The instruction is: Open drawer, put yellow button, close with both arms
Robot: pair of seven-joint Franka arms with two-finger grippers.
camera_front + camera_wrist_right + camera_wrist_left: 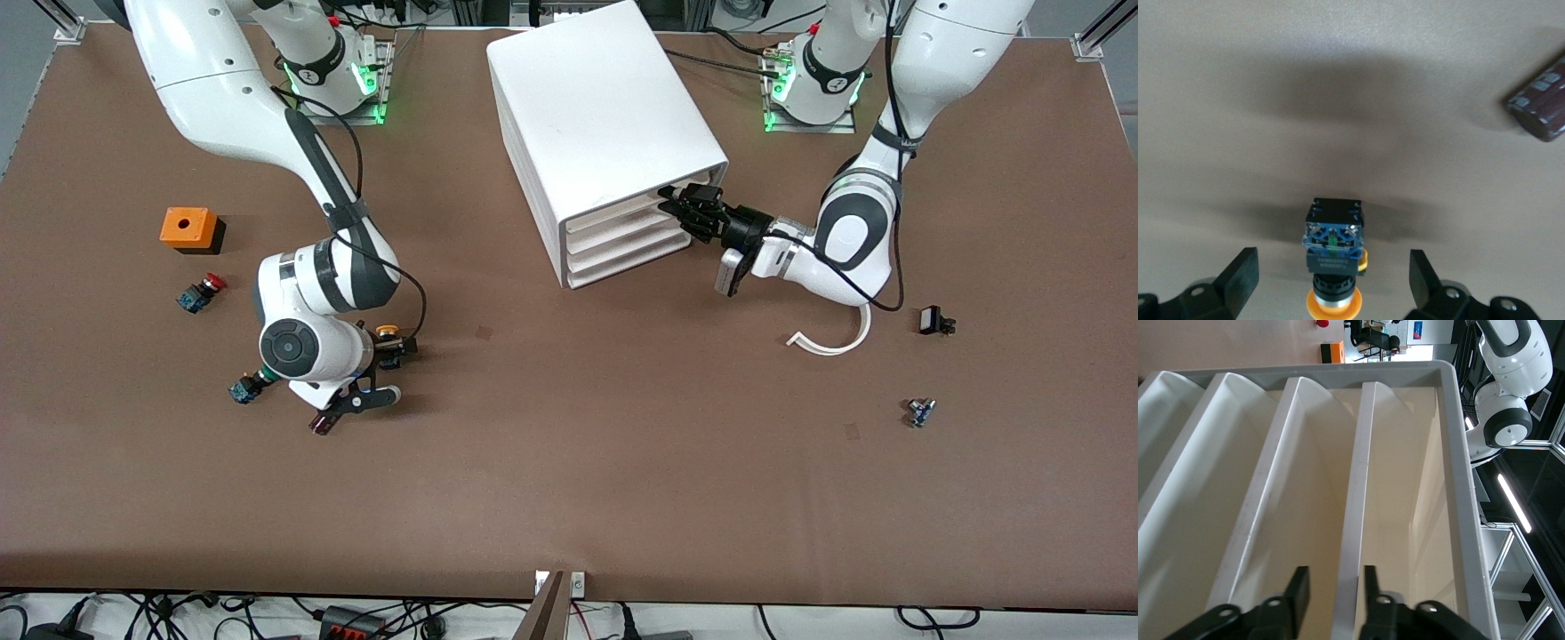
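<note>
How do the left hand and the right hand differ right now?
The left hand straddles the front lip of the white plastic top drawer, fingers narrowly apart; the right hand hangs wide open around the yellow-capped push button on the table. Both are black, two-fingered and gripping nothing.

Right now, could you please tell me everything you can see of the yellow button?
The yellow button is a small push-button switch: yellow-orange mushroom cap, black collar, dark blue-black blocky body with blue terminals. It lies on its side on the brown table, toward the right arm's end. The right claw is open around it, fingers clear of both sides; nothing grips it.
</note>
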